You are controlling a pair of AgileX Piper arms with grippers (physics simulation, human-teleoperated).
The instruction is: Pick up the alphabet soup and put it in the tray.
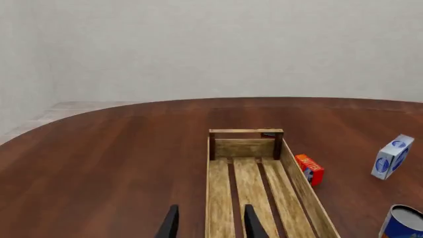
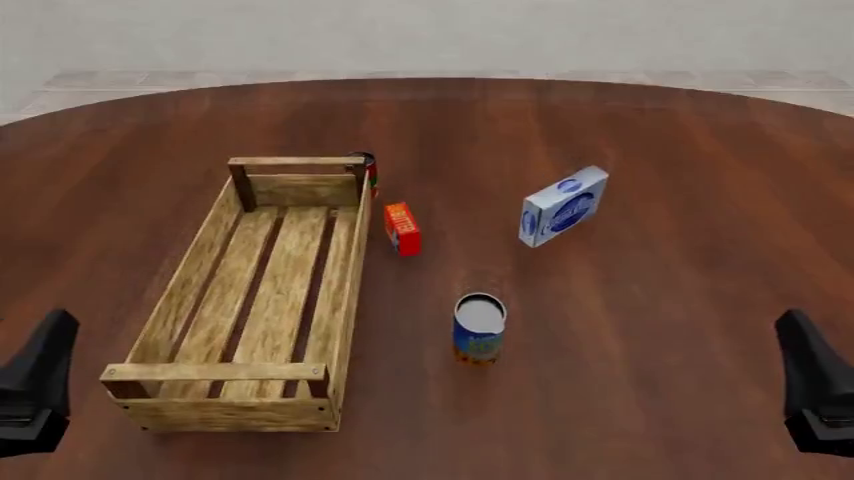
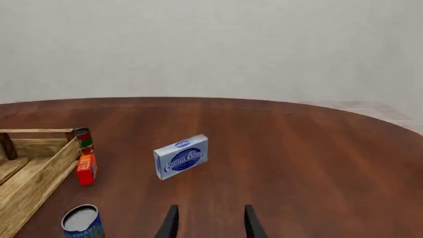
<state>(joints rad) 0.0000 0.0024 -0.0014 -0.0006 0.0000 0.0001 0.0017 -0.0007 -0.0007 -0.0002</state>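
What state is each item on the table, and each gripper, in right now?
Blue-labelled cylindrical alphabet soup can: upright, outside tray.
Light-wood slatted tray: nothing inside.
Small red box: standing beside tray.
Blue-and-white box: standing on edge, tilted.
Dark red-and-green can: upright behind tray corner.
Left gripper: fingers open.
Right gripper: fingers open.

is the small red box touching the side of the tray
Apart. The front view shows a strip of bare table between the small red box and the tray; its right wall stands clear of the box.
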